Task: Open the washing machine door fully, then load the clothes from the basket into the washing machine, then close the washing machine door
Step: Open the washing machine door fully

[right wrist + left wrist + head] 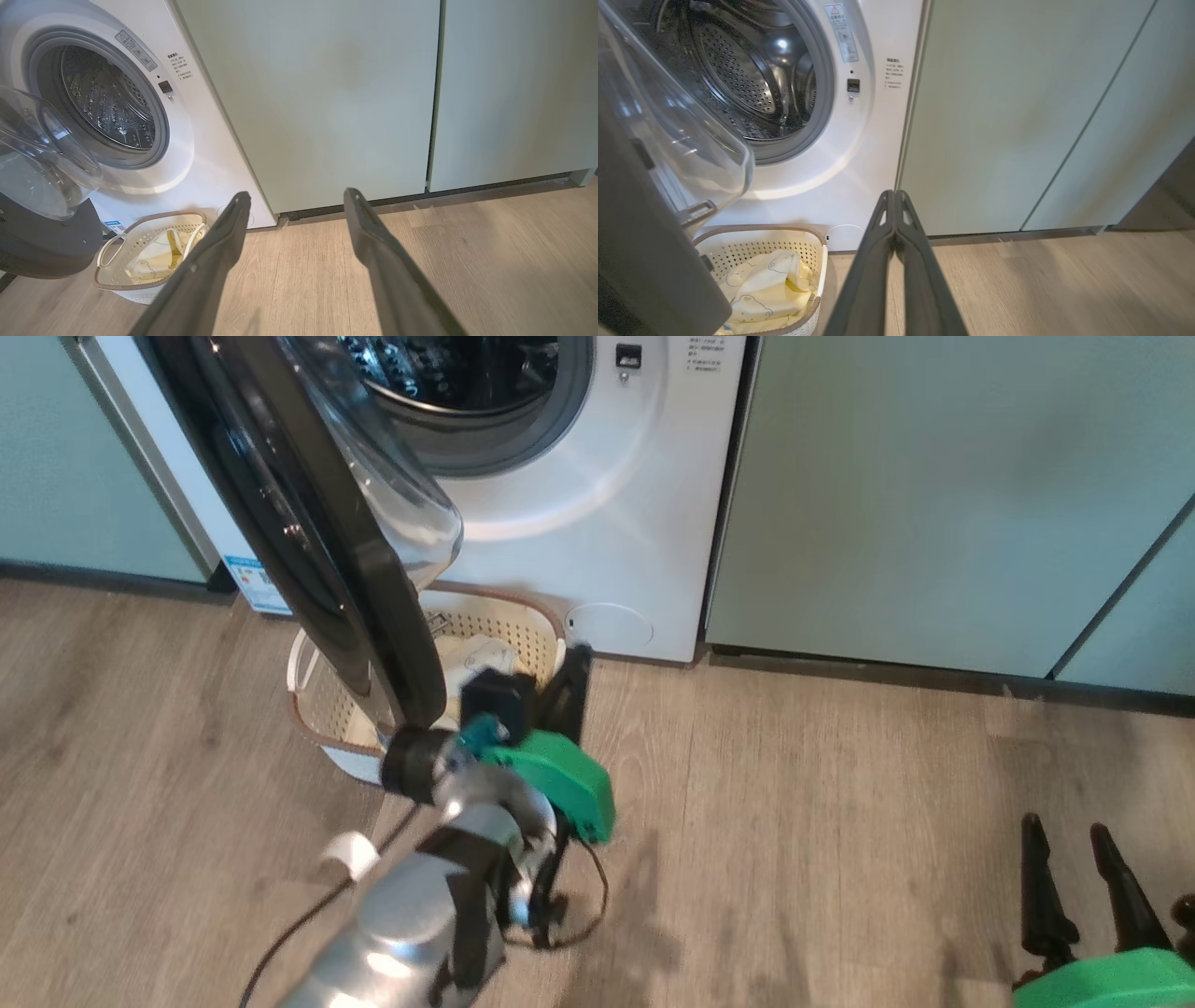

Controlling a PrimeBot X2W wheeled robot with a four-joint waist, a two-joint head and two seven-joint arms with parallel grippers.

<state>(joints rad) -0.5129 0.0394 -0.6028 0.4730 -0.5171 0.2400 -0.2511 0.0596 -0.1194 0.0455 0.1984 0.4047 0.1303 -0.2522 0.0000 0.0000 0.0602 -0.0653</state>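
The left fingers [871,261] are pressed flat together and hold nothing. They point at the foot of the washing machine [597,523], just right of the basket [761,229]. Shut like this, they probably serve as a blunt pusher for the washing machine door [317,523] rather than a grasp. The right fingers [378,247] are spread wide and empty, low over the wood floor [840,803] and well apart from the work, seemingly kept clear.

The door stands swung out from the opening, edge-on to the head camera, baring the steel drum [738,79]. Its lower rim overhangs the left part of the basket, which sits on the floor against the machine's front. The clothes [761,289] lie inside it, none loaded yet. The overhanging door is the obstacle; it likely needs to swing wider before the left arm can reach in. Pale green cabinets [934,476] flank the machine.
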